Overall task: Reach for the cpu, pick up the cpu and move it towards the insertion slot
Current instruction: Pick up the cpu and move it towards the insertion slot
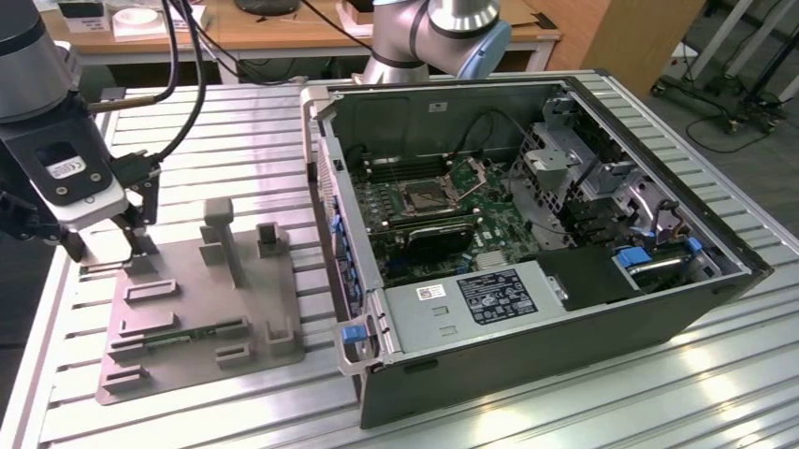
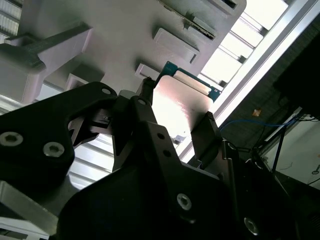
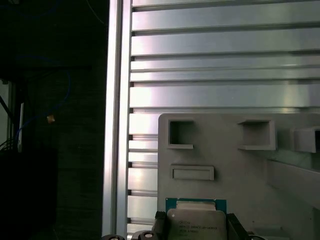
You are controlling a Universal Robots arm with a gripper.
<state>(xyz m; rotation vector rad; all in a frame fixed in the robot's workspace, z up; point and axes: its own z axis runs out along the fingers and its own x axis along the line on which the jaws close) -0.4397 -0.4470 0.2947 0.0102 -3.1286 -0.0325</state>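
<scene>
The cpu [image 2: 184, 102], a flat silvery square with a thin green rim, sits between my gripper's [image 2: 176, 107] two black fingers [image 2: 144, 95], which press on its opposite edges. In the first wrist view the cpu [image 3: 196, 223] lies just over the near corner of the grey fixture plate [image 3: 225, 165]. The exterior view puts my gripper [image 1: 110, 251] low over the far left corner of that plate [image 1: 187, 299]. The insertion slot [image 1: 422, 197], a dark square framed in silver with its hinged plate raised, lies inside the open computer case [image 1: 525, 318], well to the exterior view's right of the gripper.
The grey fixture carries upright posts [image 1: 220, 229] and a green memory stick [image 1: 187, 335]. The case wall [image 1: 327, 196] stands between fixture and motherboard. A black heatsink [image 1: 431, 241] sits just in front of the slot. The ribbed metal table's edge [image 3: 117, 125] runs close beside the gripper.
</scene>
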